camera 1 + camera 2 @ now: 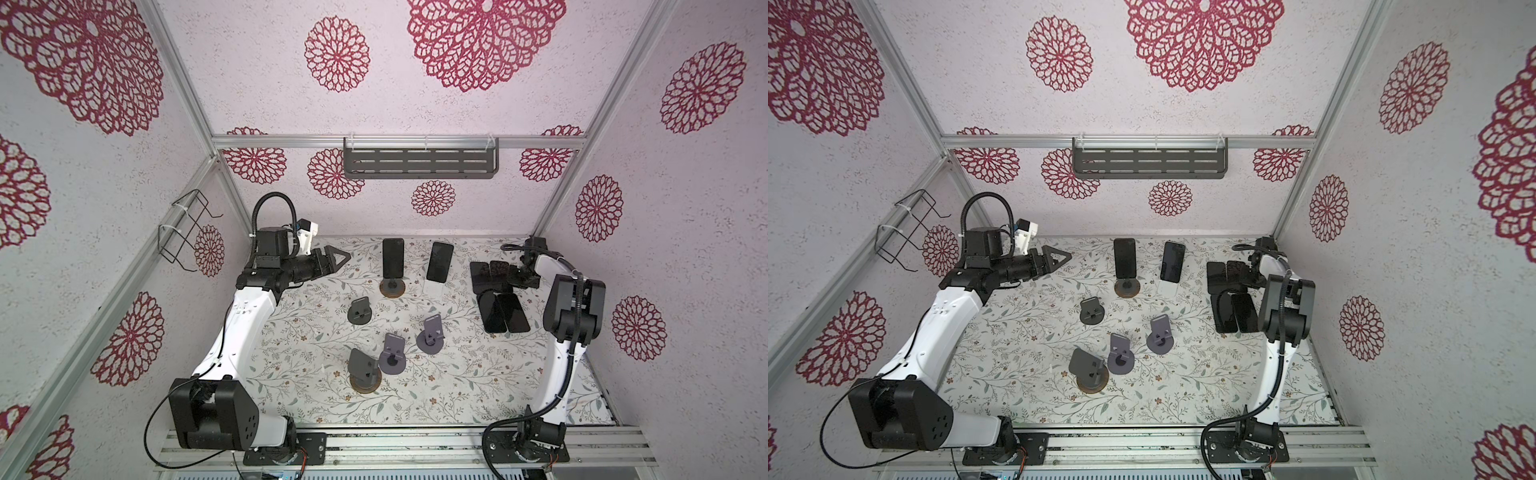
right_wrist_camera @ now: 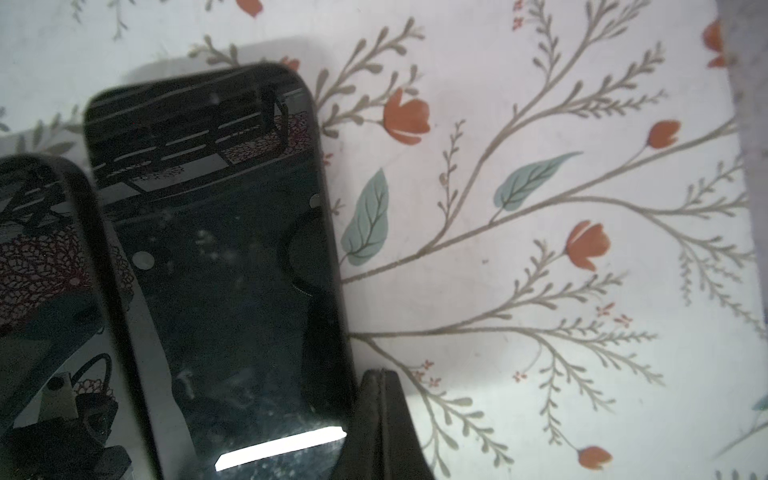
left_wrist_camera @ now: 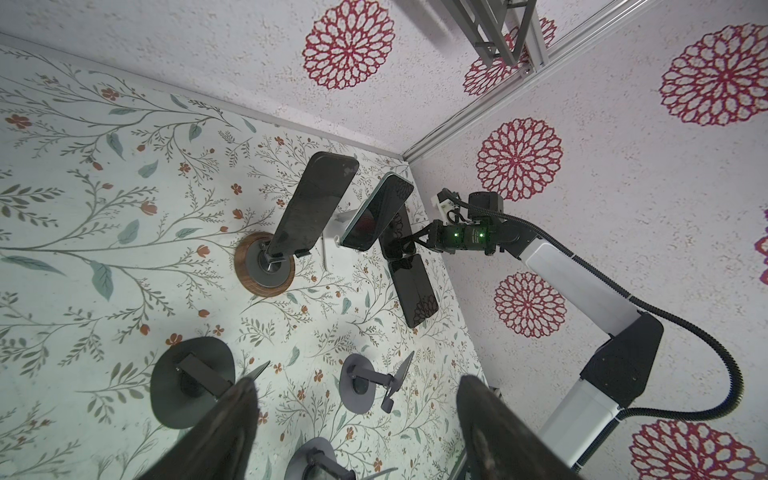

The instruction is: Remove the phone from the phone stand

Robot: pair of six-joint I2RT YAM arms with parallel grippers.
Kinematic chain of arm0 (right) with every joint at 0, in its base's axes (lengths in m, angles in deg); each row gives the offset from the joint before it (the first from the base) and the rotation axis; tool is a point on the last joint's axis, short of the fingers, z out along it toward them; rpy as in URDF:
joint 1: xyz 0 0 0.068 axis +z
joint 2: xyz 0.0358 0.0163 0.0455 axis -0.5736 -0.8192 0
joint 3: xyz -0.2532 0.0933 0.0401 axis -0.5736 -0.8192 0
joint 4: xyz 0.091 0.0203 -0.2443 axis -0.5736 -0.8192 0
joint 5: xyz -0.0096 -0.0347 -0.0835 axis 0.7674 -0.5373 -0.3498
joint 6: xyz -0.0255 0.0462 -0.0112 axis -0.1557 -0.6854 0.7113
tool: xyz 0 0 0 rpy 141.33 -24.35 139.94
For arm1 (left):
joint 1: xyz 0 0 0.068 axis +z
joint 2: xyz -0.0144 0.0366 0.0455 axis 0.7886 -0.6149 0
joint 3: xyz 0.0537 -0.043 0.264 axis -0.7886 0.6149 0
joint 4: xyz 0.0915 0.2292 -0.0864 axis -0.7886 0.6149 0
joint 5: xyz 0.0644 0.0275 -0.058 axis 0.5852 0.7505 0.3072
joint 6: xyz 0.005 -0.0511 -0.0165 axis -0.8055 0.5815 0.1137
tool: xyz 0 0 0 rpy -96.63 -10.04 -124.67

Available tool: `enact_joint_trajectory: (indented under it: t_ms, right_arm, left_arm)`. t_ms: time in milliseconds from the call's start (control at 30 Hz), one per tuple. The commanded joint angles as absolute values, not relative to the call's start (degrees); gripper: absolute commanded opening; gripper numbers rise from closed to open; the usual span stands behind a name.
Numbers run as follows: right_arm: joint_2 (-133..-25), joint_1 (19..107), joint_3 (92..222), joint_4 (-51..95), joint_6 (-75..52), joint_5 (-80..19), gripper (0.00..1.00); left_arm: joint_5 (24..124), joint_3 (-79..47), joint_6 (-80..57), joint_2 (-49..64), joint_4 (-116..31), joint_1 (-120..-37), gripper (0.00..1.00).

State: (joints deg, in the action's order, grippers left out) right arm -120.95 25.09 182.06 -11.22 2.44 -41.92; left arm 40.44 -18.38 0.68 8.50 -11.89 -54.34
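**Top views.** In both top views the black slab phone (image 1: pixel 393 258) (image 1: pixel 1125 258) stands upright on its round, wood-rimmed phone stand (image 1: pixel 392 288), at the far middle of the floral tabletop (image 1: pixel 316 399). A second dark phone (image 1: pixel 439 262) leans on a white stand (image 1: pixel 432 286) just beside it. The left gripper (image 1: pixel 338 258) hangs left of the black phone, well apart from it and pointing towards it. The right gripper (image 1: pixel 515 274) sits at a pile of flat black phones (image 1: pixel 505 318) at the far right. Four bare grey stands (image 1: pixel 432 334) occupy the centre.

**Left wrist view.** The left gripper's fingers (image 3: pixel 232 419) are spread wide with nothing between them. The black phone (image 3: pixel 311 203) is seated on its stand.

**Right wrist view.** The right gripper (image 2: pixel 380 376) is pinched fully closed and holds nothing. Its tips lie just beside the edge of a flat phone (image 2: pixel 232 270).
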Motion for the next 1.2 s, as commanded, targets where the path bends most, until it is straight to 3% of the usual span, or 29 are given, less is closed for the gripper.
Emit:
enact_joint_trajectory:
  t_ms: [0, 67, 200, 333, 467, 533, 700, 833, 1033, 1167]
  right_arm:
    - [-119.4, 25.3, 182.0, -12.0, 2.9, -43.6, 0.02]
    - [-117.6, 24.8, 181.6, -11.5, 2.7, -45.6, 0.05]
    - [-110.1, 23.3, 176.8, -7.2, 1.4, -47.8, 0.19]
    - [-102.7, 23.1, 172.7, -5.5, 1.5, -46.8, 0.41]
    - [-93.3, 23.0, 166.1, -3.6, -2.7, -43.1, 0.68]
    - [-89.0, 23.2, 162.2, -2.8, -4.6, -40.4, 0.76]
    - [-77.3, 23.2, 150.3, 3.2, -3.3, -34.1, 0.83]
    - [-69.4, 23.2, 142.1, 4.7, -3.0, -26.3, 0.99]
    - [-59.0, 22.6, 128.0, 12.4, -8.9, -21.6, 0.99]
    - [-55.3, 22.6, 125.5, 8.9, -11.6, -20.1, 0.99]
  left_arm:
    - [40.8, -18.2, 0.5, 8.3, -12.3, -54.0, 0.81]
    - [41.5, -18.4, 0.0, 8.1, -11.7, -54.0, 0.82]
    - [44.3, -18.9, -2.2, 8.1, -9.7, -54.2, 0.85]
    - [49.3, -19.5, -5.7, 8.9, -7.7, -56.0, 0.92]
    - [60.9, -19.8, -12.6, 10.7, -4.4, -61.6, 1.00]
    - [65.1, -19.4, -14.1, 11.6, -4.6, -64.3, 0.98]
    - [76.1, -18.2, -12.1, 10.8, -10.0, -70.6, 0.97]
    - [81.3, -21.7, -11.6, 4.9, -12.6, -76.5, 0.97]
    - [86.4, -29.2, -9.2, -6.8, -17.2, -80.5, 0.97]
    - [87.8, -34.7, -7.1, -13.9, -19.8, -81.2, 0.97]
